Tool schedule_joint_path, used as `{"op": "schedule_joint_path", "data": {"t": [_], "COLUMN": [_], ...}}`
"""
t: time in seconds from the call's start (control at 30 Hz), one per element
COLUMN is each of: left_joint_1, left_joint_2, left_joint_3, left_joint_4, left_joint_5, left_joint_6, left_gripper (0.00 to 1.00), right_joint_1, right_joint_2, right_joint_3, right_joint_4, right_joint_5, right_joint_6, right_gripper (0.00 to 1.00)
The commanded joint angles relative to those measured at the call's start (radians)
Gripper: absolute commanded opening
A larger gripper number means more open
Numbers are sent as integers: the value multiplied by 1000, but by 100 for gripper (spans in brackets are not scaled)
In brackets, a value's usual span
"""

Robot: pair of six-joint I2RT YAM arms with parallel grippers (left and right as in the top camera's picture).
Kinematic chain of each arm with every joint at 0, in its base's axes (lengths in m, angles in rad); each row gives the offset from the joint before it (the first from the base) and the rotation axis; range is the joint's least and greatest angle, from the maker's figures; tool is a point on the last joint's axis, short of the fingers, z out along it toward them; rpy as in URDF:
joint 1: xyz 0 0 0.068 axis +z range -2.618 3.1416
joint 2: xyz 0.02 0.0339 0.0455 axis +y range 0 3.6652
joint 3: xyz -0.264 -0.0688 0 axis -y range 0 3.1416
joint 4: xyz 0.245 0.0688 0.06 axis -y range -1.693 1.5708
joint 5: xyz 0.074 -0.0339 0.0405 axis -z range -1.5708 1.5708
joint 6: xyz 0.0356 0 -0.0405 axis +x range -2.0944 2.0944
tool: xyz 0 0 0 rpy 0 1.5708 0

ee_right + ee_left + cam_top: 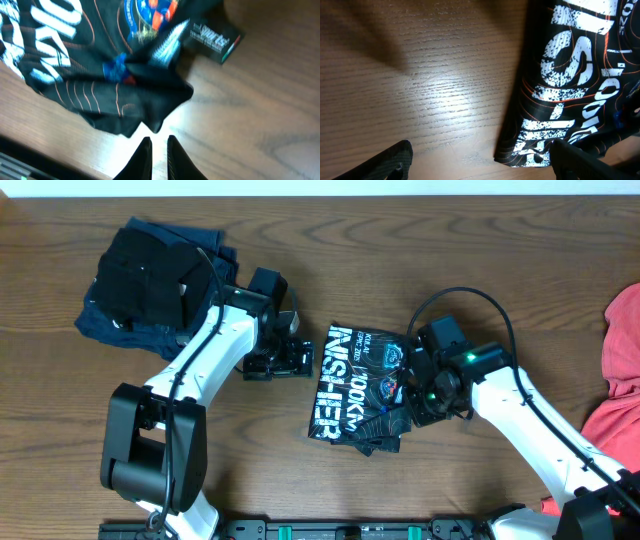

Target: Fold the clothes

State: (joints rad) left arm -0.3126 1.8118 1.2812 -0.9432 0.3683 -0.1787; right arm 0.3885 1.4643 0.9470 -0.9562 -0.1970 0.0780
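The black shirt [355,385] with big white lettering and thin orange lines lies folded at the table's middle. My left gripper [303,358] hovers at its left edge, jaws wide open. In the left wrist view the shirt's corner [530,145] lies between the fingers, close to the right finger [580,160], and the left finger [390,162] is over bare wood. My right gripper [412,395] is at the shirt's right side. Its jaws [159,150] stand almost together with nothing between them, just short of a rumpled flap of the shirt [150,100].
A pile of dark folded clothes [150,275] on a navy garment [110,325] sits at the back left. A coral-red garment [620,370] hangs over the right edge. Bare wooden table [500,260] lies around the shirt.
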Motion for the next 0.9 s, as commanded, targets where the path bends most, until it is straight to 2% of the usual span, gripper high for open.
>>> {"op": "schedule_joint_path", "data": {"t": [0.0, 0.17, 0.27, 0.4, 0.63, 0.73, 0.87], "left_joint_1": [-1, -1, -1, -1, -1, -1, -1], "left_joint_2": [-20, -20, -20, -20, -20, -20, -20], "left_joint_3": [-10, -10, -10, -10, -10, -10, -10], "left_joint_4": [-4, -2, 0, -1, 9, 22, 29], "left_joint_5": [10, 10, 10, 10, 10, 10, 48], "left_joint_6": [10, 10, 10, 10, 10, 10, 10], "left_gripper": [89, 89, 89, 89, 90, 90, 91], "right_joint_1": [1, 1, 2, 13, 29, 24, 12], "right_joint_2": [-4, 5, 37, 87, 40, -5, -47], "right_joint_3": [5, -5, -31, -90, -84, -81, -81], "right_joint_4": [50, 216, 254, 176, -153, -138, 13], "right_joint_5": [10, 10, 9, -88, -217, -171, -85], "right_joint_6": [9, 74, 119, 123, -2, 4, 82], "right_gripper": [4, 2, 1, 1, 1, 1, 1]}}
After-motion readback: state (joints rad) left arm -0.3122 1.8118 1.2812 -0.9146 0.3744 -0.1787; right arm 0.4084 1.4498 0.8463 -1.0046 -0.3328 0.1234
